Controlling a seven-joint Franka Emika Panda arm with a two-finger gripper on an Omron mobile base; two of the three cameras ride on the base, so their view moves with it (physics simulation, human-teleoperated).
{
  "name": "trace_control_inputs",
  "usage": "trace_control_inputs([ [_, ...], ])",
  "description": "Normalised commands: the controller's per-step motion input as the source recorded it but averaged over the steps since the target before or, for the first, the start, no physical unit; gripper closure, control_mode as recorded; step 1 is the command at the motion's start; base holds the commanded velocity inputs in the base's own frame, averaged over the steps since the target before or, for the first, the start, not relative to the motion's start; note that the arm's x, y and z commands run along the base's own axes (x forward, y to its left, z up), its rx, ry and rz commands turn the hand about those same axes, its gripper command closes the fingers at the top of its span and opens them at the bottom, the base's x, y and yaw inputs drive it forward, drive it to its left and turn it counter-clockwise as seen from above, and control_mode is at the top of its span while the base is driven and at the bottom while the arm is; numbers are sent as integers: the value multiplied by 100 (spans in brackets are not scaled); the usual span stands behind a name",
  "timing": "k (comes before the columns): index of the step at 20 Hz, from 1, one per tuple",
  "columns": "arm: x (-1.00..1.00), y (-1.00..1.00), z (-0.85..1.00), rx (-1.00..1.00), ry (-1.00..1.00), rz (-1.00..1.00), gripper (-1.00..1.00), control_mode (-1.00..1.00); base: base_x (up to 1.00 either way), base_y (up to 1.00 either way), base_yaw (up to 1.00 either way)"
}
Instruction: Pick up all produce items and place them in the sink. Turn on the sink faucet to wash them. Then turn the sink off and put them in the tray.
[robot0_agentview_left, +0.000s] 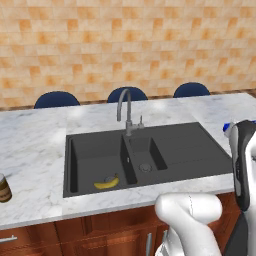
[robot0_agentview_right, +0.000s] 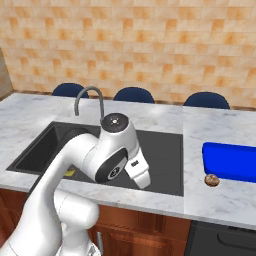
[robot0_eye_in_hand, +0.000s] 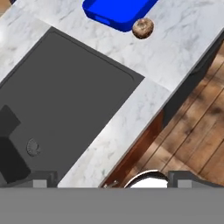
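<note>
Gripper jaws apart above the sink; tray cut off beside brown ball.

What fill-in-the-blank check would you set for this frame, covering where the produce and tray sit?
1. The banana lies in the ____ basin of the sink, seen from the left base view.
2. The brown ball rests on the ____, beside the tray.
3. The tray's colour is ____.
4. The faucet stands ____ the basins.

Missing words: left; counter; blue; behind
</note>
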Motion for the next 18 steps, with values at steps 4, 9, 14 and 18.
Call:
trace_control_inputs([
  [4,6,-70,-7,-7,6,-1,-100,-100,0,0,0],
  [9,7,-77,-1,-3,9,0,-100,-100,0,0,0],
  [14,30,-73,-20,0,18,0,-100,-100,0,0,0],
  [18,36,-66,-34,0,15,0,-100,-100,0,0,0],
])
